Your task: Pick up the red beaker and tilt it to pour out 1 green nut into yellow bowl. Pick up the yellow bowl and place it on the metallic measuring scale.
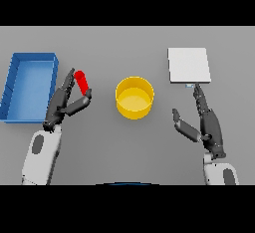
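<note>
At the far left of the frame a blue tray sits on the bench. Just right of it the left robot hand holds thumb and fingers open around the red beaker, its long axis tilted up-left. The yellow bowl lies to its right at centre, nothing between. Further right, the right robot hand rests spread below the metallic scale.
</note>
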Controlling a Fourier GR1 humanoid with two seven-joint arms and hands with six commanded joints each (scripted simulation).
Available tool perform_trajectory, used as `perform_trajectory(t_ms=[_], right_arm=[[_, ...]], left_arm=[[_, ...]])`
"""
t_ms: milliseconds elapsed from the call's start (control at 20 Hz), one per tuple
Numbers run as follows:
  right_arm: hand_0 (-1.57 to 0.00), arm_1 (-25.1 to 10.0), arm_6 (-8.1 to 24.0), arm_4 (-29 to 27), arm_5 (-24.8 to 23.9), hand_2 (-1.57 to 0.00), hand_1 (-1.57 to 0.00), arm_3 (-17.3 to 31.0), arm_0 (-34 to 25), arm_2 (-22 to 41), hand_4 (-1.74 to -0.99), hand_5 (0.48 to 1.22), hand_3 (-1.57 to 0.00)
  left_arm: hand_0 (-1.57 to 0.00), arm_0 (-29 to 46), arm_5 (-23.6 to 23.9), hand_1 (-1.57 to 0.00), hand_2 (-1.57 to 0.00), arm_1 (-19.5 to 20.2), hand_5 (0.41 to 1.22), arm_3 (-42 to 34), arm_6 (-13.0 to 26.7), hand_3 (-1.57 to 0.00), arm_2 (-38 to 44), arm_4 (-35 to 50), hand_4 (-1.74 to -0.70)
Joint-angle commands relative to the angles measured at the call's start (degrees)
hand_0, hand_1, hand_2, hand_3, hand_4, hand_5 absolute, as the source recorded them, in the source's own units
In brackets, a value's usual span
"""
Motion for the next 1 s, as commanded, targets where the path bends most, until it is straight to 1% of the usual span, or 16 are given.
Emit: perform_trajectory(t_ms=[0,100,150,200,250,300,400,500,550,600,700,750,800,850,900,950], right_arm=[[0.00,0.1,-0.2,0.1,0.0,0.00,0.00,0.0,0.1,0.2,-1.339,0.688,0.00],[0.00,0.2,0.6,0.5,-0.4,0.00,0.00,0.2,-0.5,0.1,-1.338,0.688,0.00],[0.00,0.6,0.8,0.5,-0.4,0.00,0.00,0.3,-0.8,0.4,-1.338,0.688,0.00],[0.00,0.4,0.4,0.2,0.0,0.00,0.00,0.6,-0.6,0.3,-1.338,0.688,0.00],[0.00,0.2,0.4,-0.2,0.0,0.00,0.00,0.1,-0.8,-0.1,-1.336,0.688,0.00],[0.00,-0.1,0.6,-0.2,0.0,0.00,0.00,0.6,-1.5,-0.4,-1.333,0.687,0.00],[0.00,0.3,0.1,-0.1,0.1,0.00,0.00,0.5,-0.9,0.1,-1.332,0.685,0.00],[0.00,0.1,0.5,-0.2,0.2,0.00,0.00,0.4,-1.0,0.0,-1.324,0.683,0.00],[0.00,-0.2,1.3,-0.7,0.2,0.00,0.00,-0.1,-1.4,-0.5,-1.320,0.683,0.00],[0.00,-0.3,1.2,-0.5,0.1,0.00,0.00,0.1,-1.5,-0.6,-1.315,0.682,0.00],[0.00,-0.2,0.4,-0.2,0.2,0.00,0.00,-0.3,-0.2,-0.2,-1.305,0.681,0.00],[0.00,-0.2,0.7,-0.2,0.3,0.00,0.00,-0.5,-0.2,-0.1,-1.298,0.682,0.00],[0.00,-0.4,0.3,0.2,-0.1,0.00,0.00,0.0,-0.4,-0.3,-1.295,0.683,0.00],[0.00,-0.8,0.2,0.1,0.0,0.00,0.00,-0.7,-0.4,-0.4,-1.291,0.684,0.00],[0.00,-0.7,0.3,-0.1,0.0,0.00,0.00,-0.6,-0.5,-0.6,-1.289,0.684,0.00],[0.00,-0.5,-0.2,0.4,0.1,0.00,0.00,-0.5,-0.1,0.0,-1.286,0.685,0.00]], left_arm=[[0.00,-1.7,0.1,0.00,0.00,-0.3,0.718,2.7,-0.2,0.00,0.6,0.2,-1.35],[0.00,-4.0,0.0,0.00,0.00,0.1,0.714,5.8,-1.2,0.00,2.0,0.8,-1.33],[0.00,-4.7,0.1,0.00,0.00,-0.2,0.714,6.8,-2.3,0.00,1.9,0.6,-1.33],[0.00,-5.5,0.4,0.00,0.00,-0.1,0.712,7.6,-2.8,0.00,2.1,0.3,-1.32],[0.00,-6.6,0.1,0.00,0.00,0.0,0.713,8.5,-2.8,0.00,2.2,0.4,-1.32],[0.00,-8.2,0.3,0.00,0.00,0.1,0.711,10.1,-2.8,0.00,2.6,0.3,-1.32],[0.00,-10.0,0.4,0.00,0.00,0.0,0.704,12.1,-2.8,0.00,2.9,0.2,-1.31],[0.00,-11.8,-0.1,0.00,0.00,0.1,0.706,14.0,-3.1,0.00,3.2,0.2,-1.31],[0.00,-12.5,0.0,0.00,0.00,-0.3,0.708,15.1,-3.4,0.00,3.2,0.1,-1.32],[0.00,-12.7,-0.1,0.00,0.00,-0.1,0.710,15.6,-3.5,0.00,3.4,0.1,-1.32],[0.00,-13.9,0.0,0.00,0.00,-0.2,0.725,18.1,-5.9,0.00,3.7,0.0,-1.34],[0.00,-14.2,-0.1,0.00,0.00,-0.4,0.735,18.6,-7.1,0.00,4.0,0.3,-1.36],[0.00,-14.4,0.4,0.00,-0.03,-0.9,0.752,18.9,-7.6,0.00,4.3,0.6,-1.39],[-0.08,-15.0,0.9,-0.08,-0.12,-1.1,0.770,20.0,-8.0,-0.08,4.9,0.8,-1.42],[-0.25,-15.7,1.3,-0.28,-0.31,-1.6,0.795,20.5,-7.4,-0.22,5.5,1.4,-1.44],[-0.46,-16.3,2.4,-0.48,-0.50,-2.1,0.881,21.2,-7.2,-0.49,5.7,1.1,-1.44]])
